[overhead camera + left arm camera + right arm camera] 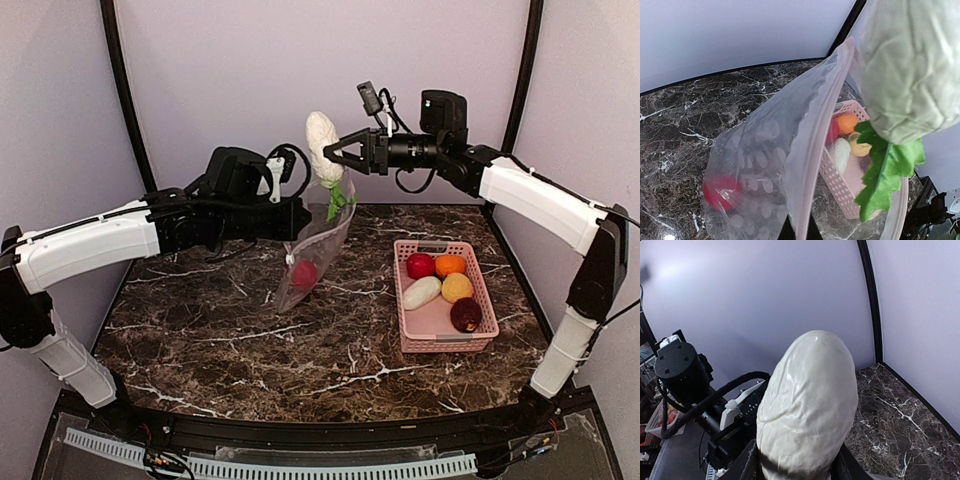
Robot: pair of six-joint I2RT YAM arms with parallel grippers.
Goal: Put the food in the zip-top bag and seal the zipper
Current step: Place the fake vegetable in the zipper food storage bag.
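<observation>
Top view of a dark marble worktop (250,340). At centre frame, the left claw (298,218) is closed on the mouth edge of the bag (312,250). The claw holds it up so that it hangs open and slanted, its bottom near the worktop. One red ball (304,274) lies inside, at the bottom.

At upper centre, the right claw (337,155) grips a white vegetable (322,145) with green leaves. It is held upright just above the bag's mouth, with the leaves at the opening.

At the right of the frame, a pink basket (445,347) holds five more: a red piece (420,265), an orange piece (450,264), a white piece (421,293), a yellow piece (457,287) and a maroon piece (465,314).

In the left wrist view, the pinkish zipper (812,165) runs diagonally along the open mouth, unsealed.

The task looks to be at an early stage. One piece is bagged, a second is poised to go in, five wait in the basket, and the zipper is not yet sealed.

No brand, label or writing can be read.
</observation>
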